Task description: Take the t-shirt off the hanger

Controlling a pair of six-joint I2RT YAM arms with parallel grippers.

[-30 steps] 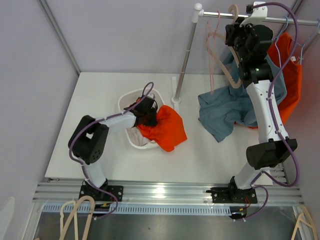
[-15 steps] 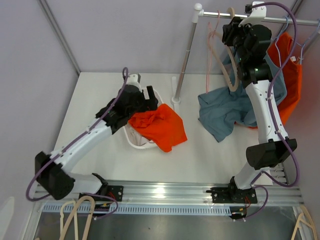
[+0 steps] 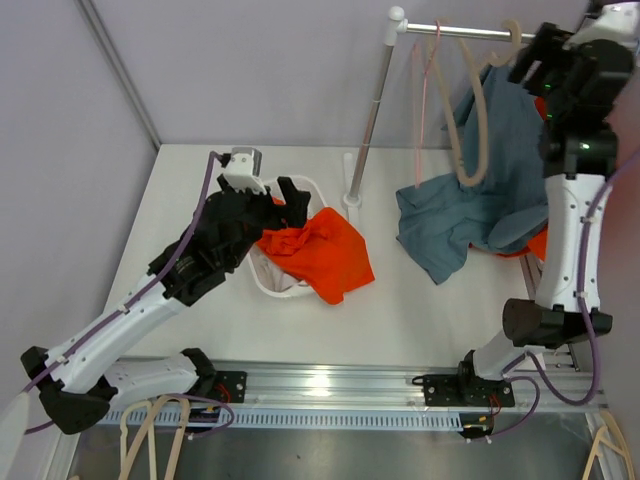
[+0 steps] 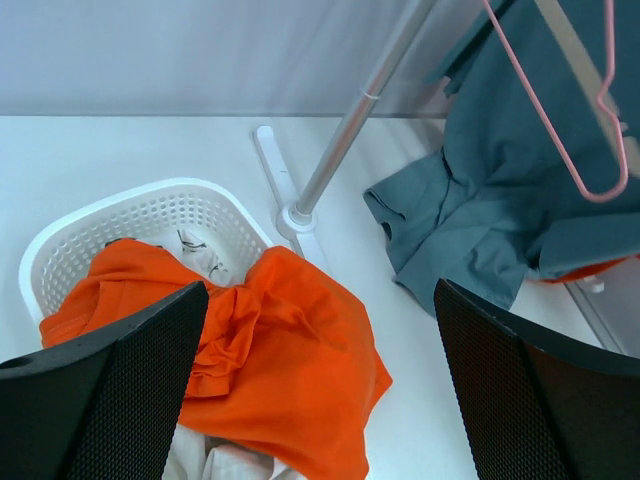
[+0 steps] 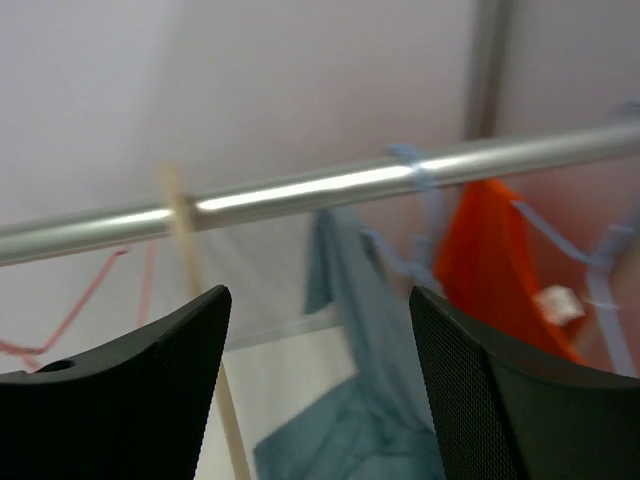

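A blue-grey t-shirt [image 3: 505,160] hangs down from the rail [image 3: 450,30] and its lower part is heaped on the table. In the right wrist view this t-shirt [image 5: 352,275] sits under a light-blue hanger [image 5: 408,158] hooked on the rail [image 5: 300,190]. My right gripper [image 3: 530,62] is open up beside the rail with nothing between its fingers. An orange t-shirt [image 3: 325,255] lies half in the white basket [image 3: 262,195] and half on the table. Above it hovers my left gripper [image 3: 293,205], open and empty, also seen from its wrist camera as gripper [image 4: 320,330] over the orange t-shirt [image 4: 290,350].
A bare beige hanger [image 3: 472,120] and a thin pink hanger [image 3: 425,95] hang on the rail. The rail's pole [image 3: 368,120] stands on a foot [image 3: 352,185] by the basket. Another orange garment [image 5: 495,250] hangs on a second blue hanger [image 5: 600,290] at the far right.
My left gripper opened, left the orange t-shirt on the basket and rose. My right gripper opened and swung right along the rail, away from the beige hanger.
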